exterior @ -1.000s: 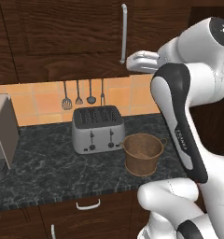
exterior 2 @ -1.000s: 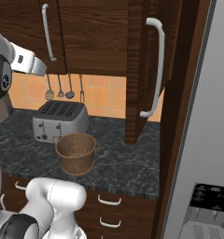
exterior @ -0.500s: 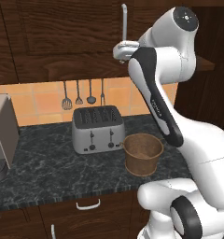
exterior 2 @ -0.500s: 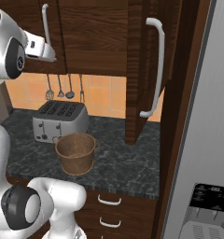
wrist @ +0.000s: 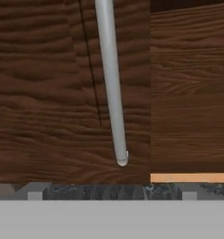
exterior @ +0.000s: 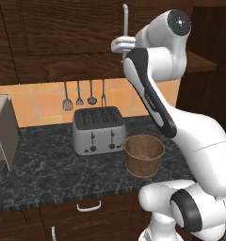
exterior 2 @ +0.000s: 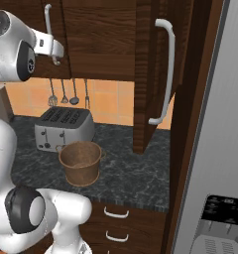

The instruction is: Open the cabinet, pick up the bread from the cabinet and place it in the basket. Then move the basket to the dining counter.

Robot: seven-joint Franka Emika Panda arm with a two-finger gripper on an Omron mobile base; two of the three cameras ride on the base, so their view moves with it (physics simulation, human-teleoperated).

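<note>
The cabinet's left door (wrist: 48,93) faces me, shut, with its silver bar handle (wrist: 111,84) hanging down the middle of the hand view. My gripper (wrist: 111,193) is open, its tips wide apart just below the handle's lower end. The gripper (exterior: 120,45) is raised against that handle (exterior: 125,21), and the right base view also shows the gripper (exterior 2: 52,48). The cabinet's right door (exterior 2: 150,74) stands swung out, its handle (exterior 2: 166,69) facing right. The brown woven basket (exterior: 144,154) sits on the black worktop beside the arm. The bread is hidden and the dining counter is out of view.
A silver toaster (exterior: 97,129) stands left of the basket, with utensils (exterior: 79,94) hanging on the orange tile wall behind it. A grey appliance (exterior: 2,134) sits at the far left. A tall grey fridge (exterior 2: 220,149) closes off the right side.
The arm has swung up and forward, bringing the gripper from in front of the cabinet to the left door's handle. Basket and toaster have not moved.
</note>
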